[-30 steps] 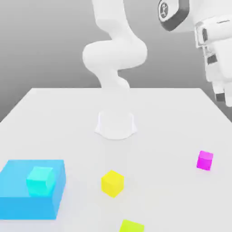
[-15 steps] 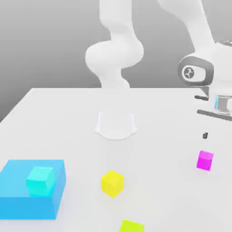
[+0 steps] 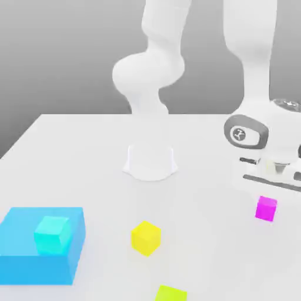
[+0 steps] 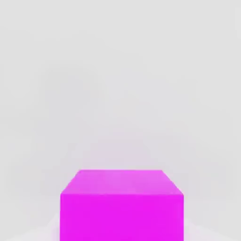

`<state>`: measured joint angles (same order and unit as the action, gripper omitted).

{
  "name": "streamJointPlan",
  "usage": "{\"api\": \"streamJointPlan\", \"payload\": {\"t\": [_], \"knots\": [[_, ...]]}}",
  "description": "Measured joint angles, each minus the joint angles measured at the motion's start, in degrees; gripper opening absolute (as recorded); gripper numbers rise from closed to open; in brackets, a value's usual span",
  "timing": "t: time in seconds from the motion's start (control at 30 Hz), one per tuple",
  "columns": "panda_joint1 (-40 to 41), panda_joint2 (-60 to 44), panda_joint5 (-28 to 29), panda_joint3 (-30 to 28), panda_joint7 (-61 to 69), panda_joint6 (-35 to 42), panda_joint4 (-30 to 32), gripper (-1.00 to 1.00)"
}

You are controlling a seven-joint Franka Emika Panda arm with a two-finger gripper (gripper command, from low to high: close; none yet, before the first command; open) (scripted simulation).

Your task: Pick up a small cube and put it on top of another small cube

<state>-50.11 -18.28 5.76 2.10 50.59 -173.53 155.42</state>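
Magenta cube [image 3: 266, 209], one, small, plain-faced: on the exterior view's right, beneath the arm's hand [image 3: 273, 144], its base resting on the desk [image 3: 200, 206]. Fingers [image 3: 266, 207], one pair, pale: above the magenta cube, not holding it. In the hand view the same cube shows large, with its top and one side face in sight, edges straight and square to the view. Cyan cube, [image 3: 53, 235] one, small, plain: on the exterior view's left, upright on top of the blue block, well apart from the magenta cube. Blue block [image 3: 35, 267], one, much larger and flat-topped: set on the desk, carrying the cyan cube. Yellow cube [image 3: 146, 238], one, small: on the desk between the blue block and the magenta cube, touching neither, turned with a corner edge toward the viewer. Lime cube [image 3: 171, 294], one: nearest the viewer, partly cut off by the lower edge of the exterior view. Arm [image 3: 150, 76], one, white with jointed links: its base at the far part of the desk, its hand on the exterior view's right, marked with dark trim. Desk, one: pale and smooth, against a grey backdrop [image 3: 76, 59].
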Motion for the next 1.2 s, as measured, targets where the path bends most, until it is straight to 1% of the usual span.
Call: {"api": "streamJointPlan", "payload": {"t": [0.17,0.23,0.3,0.4,0.67,0.97,1.03,1.13,1.17,1.2], "knots": [[1.78,8.96,-2.69,2.41,2.04,7.16,1.79,-1.0],[2.54,12.35,-3.77,1.93,1.75,10.24,2.06,-1.0],[5.46,14.02,-4.08,-1.16,-1.68,12.8,1.05,-1.0],[12.33,15.69,-3.6,-5.2,-8.72,16.41,-1.06,-1.0],[29.66,19.54,-2.7,-14.26,-27.97,25.84,-7.04,-1.0],[50.01,23.17,-2.88,-23.88,-48.83,36.42,-13.8,-1.0],[51.34,21.71,-4.16,-24.68,-50.14,35.44,-14.07,-1.0],[51.43,17.04,-7.1,-24.65,-48.64,30.13,-13.05,-1.0],[51.52,15.66,-7.88,-24.53,-48.11,28.51,-12.71,1.0],[51.52,15.66,-7.88,-24.53,-48.11,28.51,-12.71,1.0]]}}
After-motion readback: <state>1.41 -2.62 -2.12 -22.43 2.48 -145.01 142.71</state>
